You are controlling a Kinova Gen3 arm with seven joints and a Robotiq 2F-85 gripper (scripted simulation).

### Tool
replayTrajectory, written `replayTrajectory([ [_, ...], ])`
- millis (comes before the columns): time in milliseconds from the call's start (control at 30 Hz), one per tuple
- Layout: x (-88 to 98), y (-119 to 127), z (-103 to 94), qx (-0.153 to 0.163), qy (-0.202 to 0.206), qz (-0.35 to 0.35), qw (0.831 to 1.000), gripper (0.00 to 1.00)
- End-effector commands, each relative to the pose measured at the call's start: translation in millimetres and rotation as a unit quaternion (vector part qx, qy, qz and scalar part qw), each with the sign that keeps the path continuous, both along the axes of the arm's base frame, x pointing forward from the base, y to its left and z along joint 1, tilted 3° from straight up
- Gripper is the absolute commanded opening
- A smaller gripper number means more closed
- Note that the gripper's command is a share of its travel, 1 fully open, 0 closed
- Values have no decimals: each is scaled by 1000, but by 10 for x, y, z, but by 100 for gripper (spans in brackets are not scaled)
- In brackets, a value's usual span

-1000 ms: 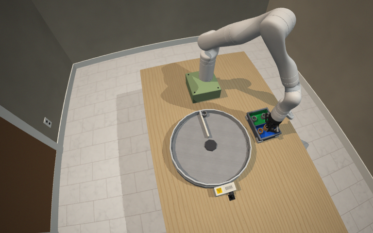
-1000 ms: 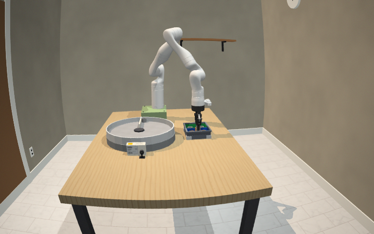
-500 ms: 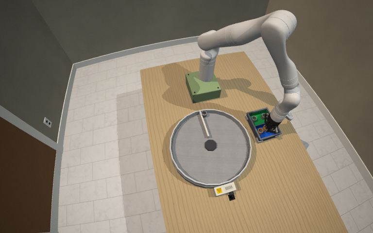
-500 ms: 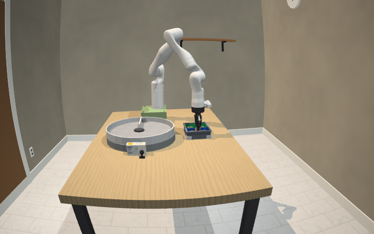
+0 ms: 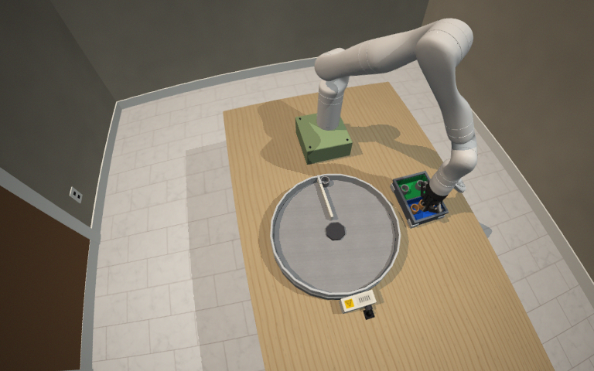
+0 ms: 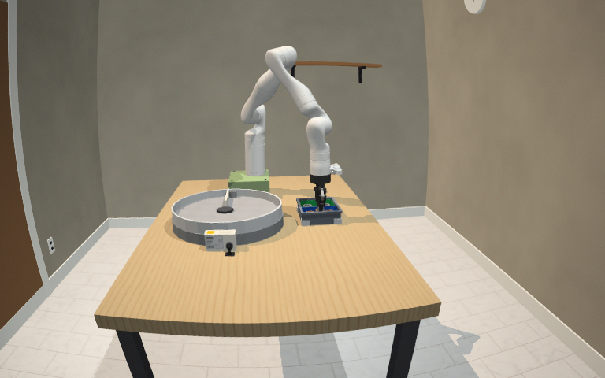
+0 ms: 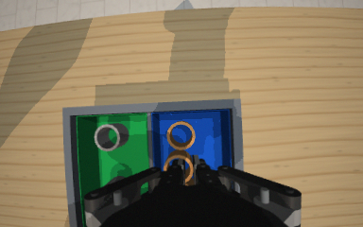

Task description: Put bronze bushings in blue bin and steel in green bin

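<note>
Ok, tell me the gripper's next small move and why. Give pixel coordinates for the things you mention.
I would probably ease the black two-finger gripper (image 5: 427, 207) (image 6: 321, 209) (image 7: 188, 163) slightly down before releasing: its closed fingers pinch a bronze ring-shaped bushing (image 5: 421, 204) (image 7: 165, 162) over the blue bin (image 5: 420, 216) (image 6: 332, 208) (image 7: 210, 130), the right one for bronze, and that ring looks a little larger, so likely higher, than the bronze bushing beside it (image 5: 411, 206) (image 7: 181, 123).
</note>
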State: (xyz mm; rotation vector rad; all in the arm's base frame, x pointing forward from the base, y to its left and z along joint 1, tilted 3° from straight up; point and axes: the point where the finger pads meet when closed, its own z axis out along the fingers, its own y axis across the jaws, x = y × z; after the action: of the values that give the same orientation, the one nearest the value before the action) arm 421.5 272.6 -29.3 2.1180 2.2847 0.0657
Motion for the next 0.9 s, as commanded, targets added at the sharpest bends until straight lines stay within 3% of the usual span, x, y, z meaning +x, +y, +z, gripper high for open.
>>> replayTrajectory([
  [0, -1, 4, -24, 0, 0, 0, 1000, 0],
  [667, 2, 5, -60, 0, 0, 0, 1000, 0],
  [700, 2, 5, -60, 0, 0, 0, 1000, 16],
  [867, 2, 5, -60, 0, 0, 0, 1000, 16],
])
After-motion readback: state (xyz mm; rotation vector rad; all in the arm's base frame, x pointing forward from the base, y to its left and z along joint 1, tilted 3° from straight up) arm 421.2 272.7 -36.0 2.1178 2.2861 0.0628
